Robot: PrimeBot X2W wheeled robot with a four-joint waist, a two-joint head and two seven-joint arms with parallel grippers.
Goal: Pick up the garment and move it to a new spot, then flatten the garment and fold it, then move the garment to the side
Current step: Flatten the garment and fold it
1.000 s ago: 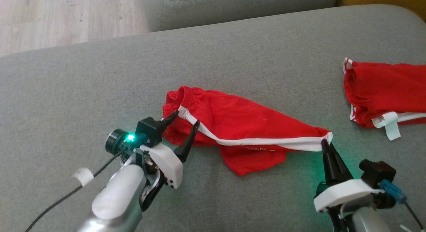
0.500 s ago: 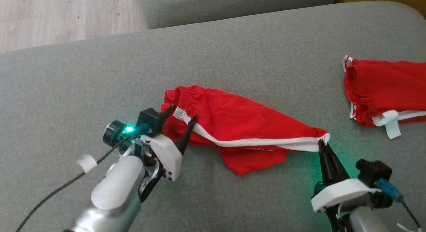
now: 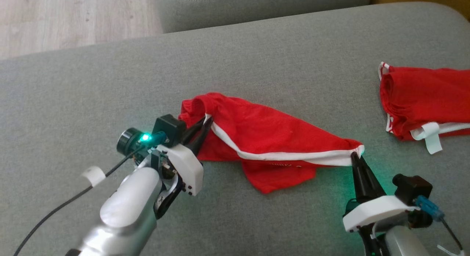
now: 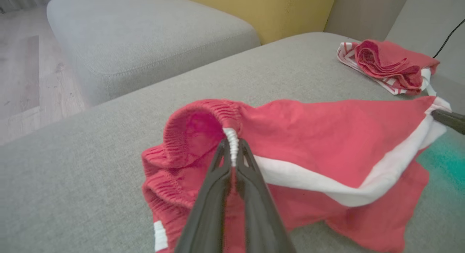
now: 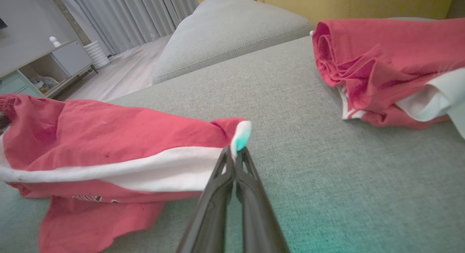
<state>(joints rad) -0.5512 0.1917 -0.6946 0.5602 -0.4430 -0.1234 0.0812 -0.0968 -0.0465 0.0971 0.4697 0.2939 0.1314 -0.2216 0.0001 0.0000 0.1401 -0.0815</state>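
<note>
The garment (image 3: 264, 138), red shorts with a white side stripe, lies stretched across the grey sofa cushion (image 3: 110, 83). My left gripper (image 3: 206, 120) is shut on its elastic waistband at the white stripe's end, which the left wrist view shows pinched between the dark fingers (image 4: 233, 151). My right gripper (image 3: 354, 155) is shut on the opposite end, gripping the white hem corner (image 5: 239, 137). The garment (image 5: 109, 137) sags between the two grips, and a lower red flap rests on the cushion.
A second red garment (image 3: 422, 98) with white trim lies bunched at the cushion's right edge. Another grey sofa section (image 4: 145, 46) stands beyond. Wooden floor (image 3: 73, 17) lies at the upper left. A black cable trails from my left arm.
My left gripper has closed from open onto the waistband. The right gripper kept its hold on the hem corner.
</note>
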